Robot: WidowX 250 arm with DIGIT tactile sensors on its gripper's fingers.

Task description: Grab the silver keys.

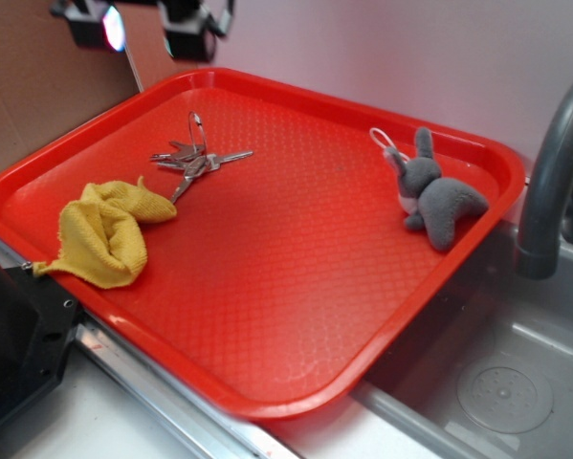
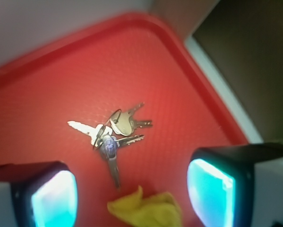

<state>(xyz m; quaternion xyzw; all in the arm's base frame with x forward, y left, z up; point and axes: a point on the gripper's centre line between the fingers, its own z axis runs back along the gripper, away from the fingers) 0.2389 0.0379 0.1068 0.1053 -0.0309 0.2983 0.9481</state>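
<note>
Several silver keys (image 1: 192,159) lie near tray (image 1: 363,316) edge.

One red tray (image 1: 267,382) carries three loose things: one bunch of silver keys (image 1: 195,158), one yellow cloth (image 1: 104,234) and one grey stuffed rabbit (image 1: 439,201). Below the claw (image 2: 132,198), between its two fingers (image 2: 217,189), the bunch shows about five keys on one wire ring. One grey faucet (image 1: 549,172) stands off the tray, far from the claw.
</note>
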